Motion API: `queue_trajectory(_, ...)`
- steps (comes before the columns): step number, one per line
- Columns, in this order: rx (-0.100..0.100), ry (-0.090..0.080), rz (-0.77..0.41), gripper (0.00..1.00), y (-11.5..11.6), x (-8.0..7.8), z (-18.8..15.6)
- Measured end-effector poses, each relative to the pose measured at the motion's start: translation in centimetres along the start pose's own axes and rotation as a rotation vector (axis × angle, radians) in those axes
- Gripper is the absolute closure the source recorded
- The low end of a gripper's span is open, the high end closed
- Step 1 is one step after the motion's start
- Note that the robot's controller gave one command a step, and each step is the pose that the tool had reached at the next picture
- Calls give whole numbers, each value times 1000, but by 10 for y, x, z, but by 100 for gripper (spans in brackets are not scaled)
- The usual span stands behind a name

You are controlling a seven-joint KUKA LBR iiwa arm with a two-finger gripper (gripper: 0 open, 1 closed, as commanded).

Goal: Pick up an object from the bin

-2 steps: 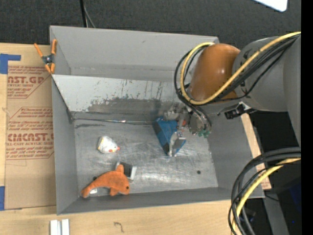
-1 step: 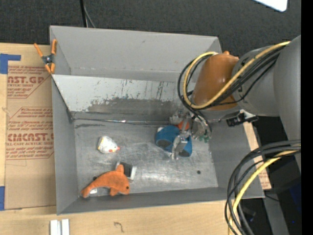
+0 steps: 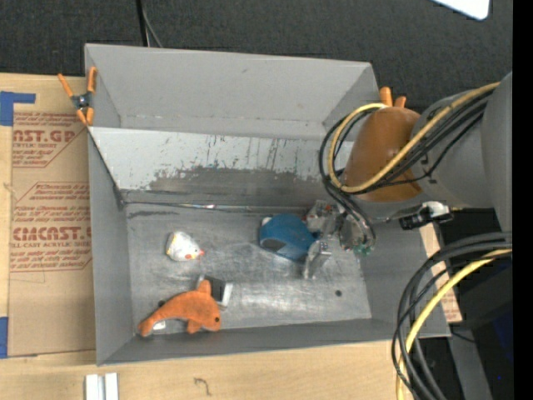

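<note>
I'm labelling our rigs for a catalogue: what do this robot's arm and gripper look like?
The arm is pale grey and rounded, with an orange dome-shaped cover at the wrist. Yellow and black cables loop round it. The gripper is small and metallic grey.

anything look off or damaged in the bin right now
Nothing looks spilled or broken. Loose things lie scattered on the bin floor: a blue rounded object beside the gripper, a small white toy and an orange plush fish. Only the back wall is scuffed, with dark scratch marks.
</note>
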State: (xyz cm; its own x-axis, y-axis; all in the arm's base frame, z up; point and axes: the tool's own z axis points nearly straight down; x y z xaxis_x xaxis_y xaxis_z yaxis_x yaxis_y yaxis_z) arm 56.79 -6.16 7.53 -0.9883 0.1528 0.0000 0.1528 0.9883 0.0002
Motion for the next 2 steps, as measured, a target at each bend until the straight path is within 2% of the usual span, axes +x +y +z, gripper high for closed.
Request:
queue_trajectory(1, 0, 0, 0, 100, 0, 0, 0)
queue_trajectory(2, 1, -3, -195, 100, -7, -2, -176)
